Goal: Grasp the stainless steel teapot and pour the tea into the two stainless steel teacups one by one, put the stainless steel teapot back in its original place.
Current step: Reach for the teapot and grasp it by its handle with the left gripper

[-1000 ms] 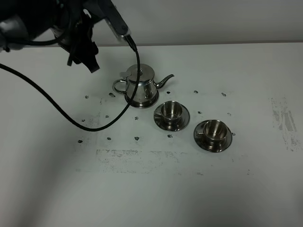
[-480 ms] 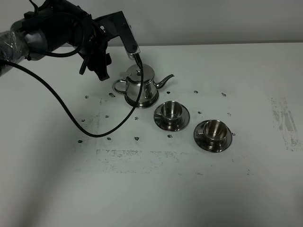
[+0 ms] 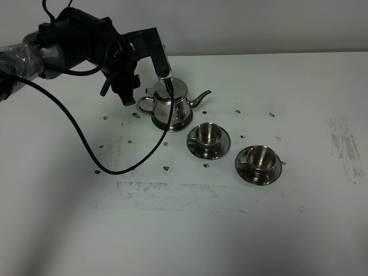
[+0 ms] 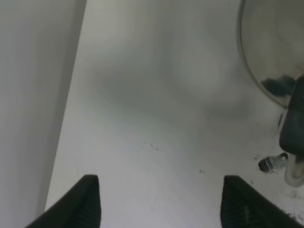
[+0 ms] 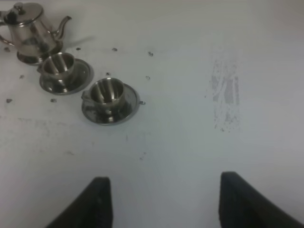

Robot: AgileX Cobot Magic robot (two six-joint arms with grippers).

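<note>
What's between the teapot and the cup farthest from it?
The nearer teacup on its saucer, roughly in line between the teapot and the far teacup. Shows in the exterior high view.

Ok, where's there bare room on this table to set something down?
Free: the wide tabletop right of the steel teacups, and the front strip before them. Crowded: steel teapot and both teacups sit close together, with the left gripper and its cable by the teapot's handle.

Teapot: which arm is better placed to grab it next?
Left arm. Its open jaws hang close beside the handle side of the teapot. The right arm is outside the high view, and its camera shows the teapot far off.
</note>
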